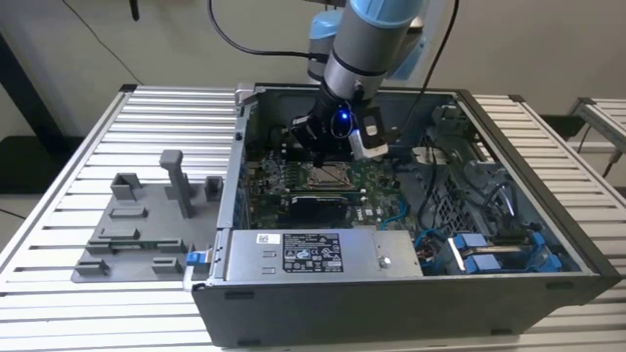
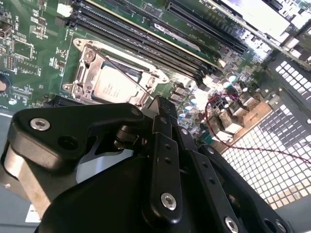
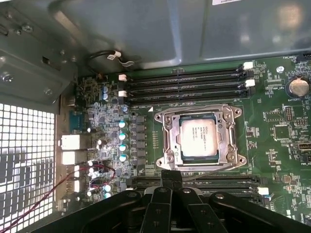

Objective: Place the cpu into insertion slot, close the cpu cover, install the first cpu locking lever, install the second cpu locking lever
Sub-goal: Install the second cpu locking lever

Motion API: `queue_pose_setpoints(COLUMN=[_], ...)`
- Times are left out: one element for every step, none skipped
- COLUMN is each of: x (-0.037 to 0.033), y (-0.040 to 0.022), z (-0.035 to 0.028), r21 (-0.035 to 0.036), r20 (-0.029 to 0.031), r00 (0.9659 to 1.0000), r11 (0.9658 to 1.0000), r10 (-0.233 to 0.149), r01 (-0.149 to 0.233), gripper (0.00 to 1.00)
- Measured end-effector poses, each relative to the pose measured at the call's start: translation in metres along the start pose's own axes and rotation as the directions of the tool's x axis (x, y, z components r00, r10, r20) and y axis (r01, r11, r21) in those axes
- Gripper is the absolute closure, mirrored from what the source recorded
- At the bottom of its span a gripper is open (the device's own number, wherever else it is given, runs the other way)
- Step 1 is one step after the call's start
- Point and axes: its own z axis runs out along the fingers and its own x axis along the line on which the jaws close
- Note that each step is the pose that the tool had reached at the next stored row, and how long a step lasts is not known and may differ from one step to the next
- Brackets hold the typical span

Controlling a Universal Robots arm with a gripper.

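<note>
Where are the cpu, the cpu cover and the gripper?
cpu (image 3: 199, 137), first wrist view, metal top.
cpu cover (image 3: 226, 132), first wrist view, frame's side bar.
gripper (image 3: 171, 178), first wrist view, black tip beside the socket.

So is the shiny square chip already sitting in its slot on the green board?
Yes, in the first wrist view the cpu lies flat inside the socket, framed by the cpu cover.

1. Even, soft room light in the exterior view; the computer case (image 1: 411, 293) interior is dim.
2. Glare whitens the cpu (image 3: 199, 137) top in the first wrist view.
3. The gripper (image 2: 163, 109) looms dark and soft-edged in the second wrist view.
</note>
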Motion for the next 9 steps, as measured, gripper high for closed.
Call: queue_pose_setpoints(x=[0.0003,0.0005,0.0007,0.0007,0.0008,0.0010,0.0012,0.0014,0.0017], y=[-0.0001,-0.0002,-0.0002,-0.0002,-0.0003,-0.0003,-0.0004,-0.0004,-0.0004], z=[0.0003,0.0008,0.0012,0.0016,0.0020,0.0025,0.0030,0.0036,0.0041], r21=[0.0013,0.0025,0.0038,0.0052,0.0061,0.0071,0.0081,0.0091,0.0100], r20=[0.0001,0.0003,0.0004,0.0005,0.0006,0.0007,0.0008,0.0009,0.0010], r00=[1.0000,1.0000,1.0000,1.0000,1.0000,1.0000,1.0000,1.0000,1.0000], r11=[1.0000,1.0000,1.0000,1.0000,1.0000,1.0000,1.0000,1.0000,0.9999], r10=[0.000,0.000,0.001,0.001,0.001,0.001,0.001,0.001,0.002], r01=[0.000,0.000,-0.001,-0.001,-0.001,-0.001,-0.001,-0.001,-0.002], gripper=[0.89,0.89,0.89,0.89,0.89,0.89,0.89,0.89,0.89])
